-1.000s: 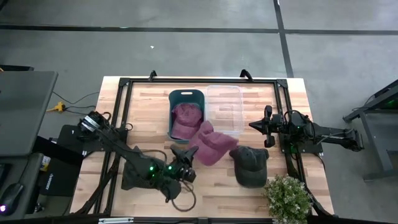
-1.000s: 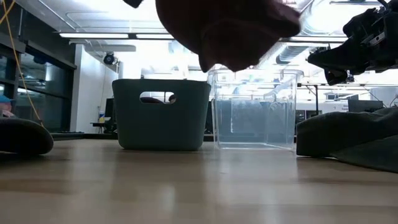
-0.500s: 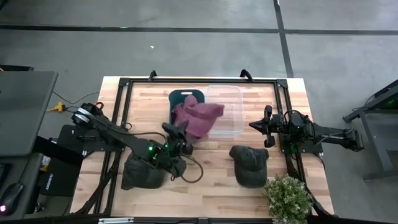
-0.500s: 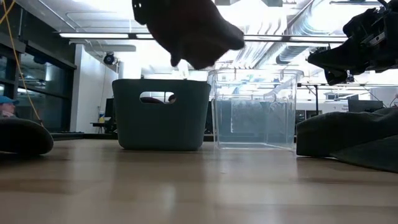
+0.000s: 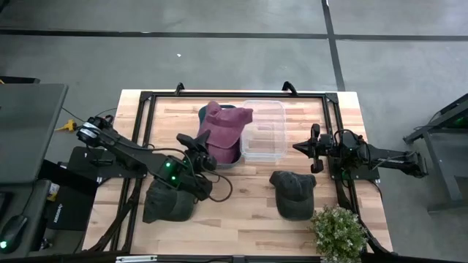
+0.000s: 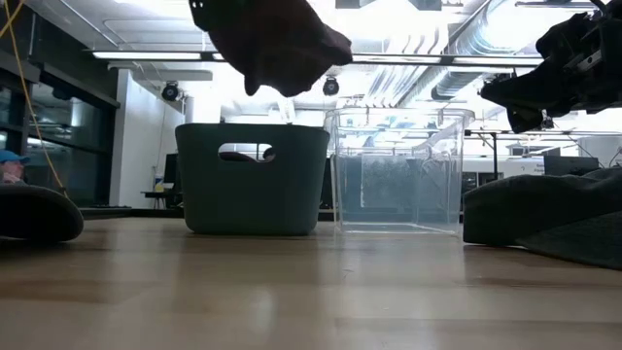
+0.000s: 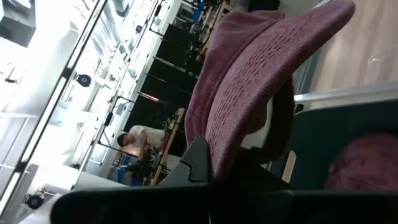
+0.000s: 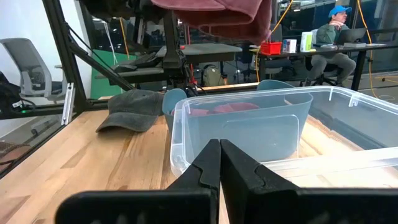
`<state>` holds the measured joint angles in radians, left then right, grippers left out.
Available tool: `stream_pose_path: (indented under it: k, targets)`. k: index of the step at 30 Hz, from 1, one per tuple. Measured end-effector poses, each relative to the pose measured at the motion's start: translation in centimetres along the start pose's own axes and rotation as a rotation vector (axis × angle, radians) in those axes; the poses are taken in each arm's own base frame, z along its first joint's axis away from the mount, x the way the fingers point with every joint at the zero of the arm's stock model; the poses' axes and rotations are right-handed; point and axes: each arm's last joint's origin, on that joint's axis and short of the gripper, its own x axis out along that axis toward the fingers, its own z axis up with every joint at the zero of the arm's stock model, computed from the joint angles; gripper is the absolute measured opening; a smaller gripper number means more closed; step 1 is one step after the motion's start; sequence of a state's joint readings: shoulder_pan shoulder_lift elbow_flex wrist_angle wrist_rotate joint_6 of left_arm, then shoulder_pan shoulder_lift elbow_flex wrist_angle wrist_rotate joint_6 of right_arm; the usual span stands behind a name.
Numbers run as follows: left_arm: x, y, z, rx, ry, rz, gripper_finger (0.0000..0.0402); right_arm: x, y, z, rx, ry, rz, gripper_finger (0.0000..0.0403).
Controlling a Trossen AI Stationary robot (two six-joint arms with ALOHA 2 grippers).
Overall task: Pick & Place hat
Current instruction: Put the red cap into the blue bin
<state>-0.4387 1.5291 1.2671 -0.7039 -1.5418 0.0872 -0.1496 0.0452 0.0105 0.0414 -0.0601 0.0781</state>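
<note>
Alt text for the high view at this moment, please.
The left gripper holds a maroon hat above the dark green bin, beside the clear tub. Two dark hats lie on the wooden table; the right gripper waits shut.

Bright overhead ceiling lights (image 6: 146,55) (glaring in low view), silhouetted hat (image 6: 267,39), soft shadows, blurred foreground

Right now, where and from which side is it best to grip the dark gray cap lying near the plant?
Probably pinch the dark gray cap at its soft crown from straight above: it lies flat and alone on the table, so the top is free.
</note>
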Motion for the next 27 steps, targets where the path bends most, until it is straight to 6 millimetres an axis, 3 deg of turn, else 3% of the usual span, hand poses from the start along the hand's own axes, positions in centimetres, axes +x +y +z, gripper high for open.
stream_pose_path:
  k: [15, 27]
  targets:
    - [1.1, 0.4, -1.6, -0.025, 0.058, -0.161, 0.0, 0.0, 0.0, 0.0, 0.0, 0.0, 0.0, 0.0]
    - [3.0, 0.5, -3.9, -0.088, 0.25, -0.292, 0.0, 0.0, 0.0, 0.0, 0.0, 0.0, 0.0, 0.0]
